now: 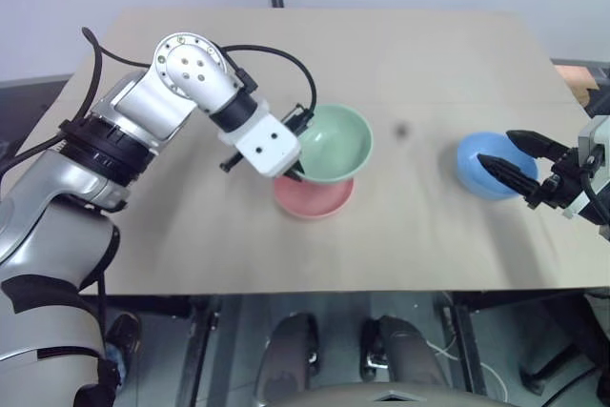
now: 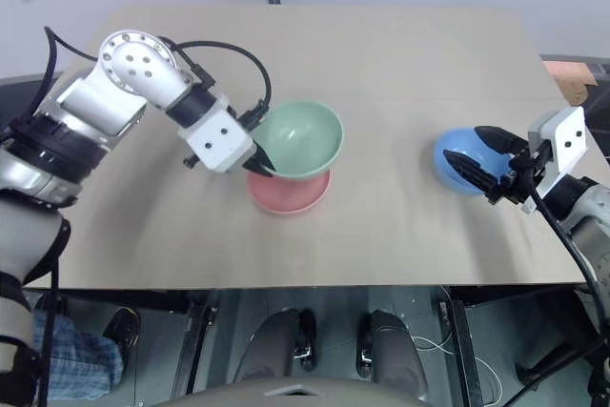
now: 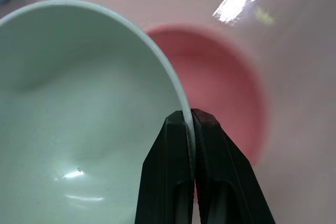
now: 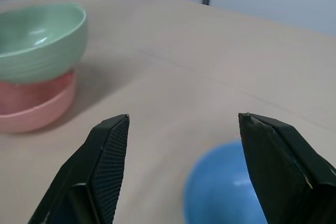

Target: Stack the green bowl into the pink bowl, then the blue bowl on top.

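The left claw (image 3: 191,145) pinches the rim of the green bowl (image 1: 335,144), tilted over the pink bowl (image 1: 313,195) on the counter (image 1: 400,235). Level it, centre it, then release; the right claw (image 1: 519,164) is spread beside the blue bowl (image 1: 481,161)

We see the green bowl (image 1: 334,143), pale mint and smooth, tilted above the pink bowl (image 1: 314,197), its rim pinched on the left side and its underside over the pink one. The pink bowl sits upright on the desk. The blue bowl (image 1: 484,165) sits well apart to the right.
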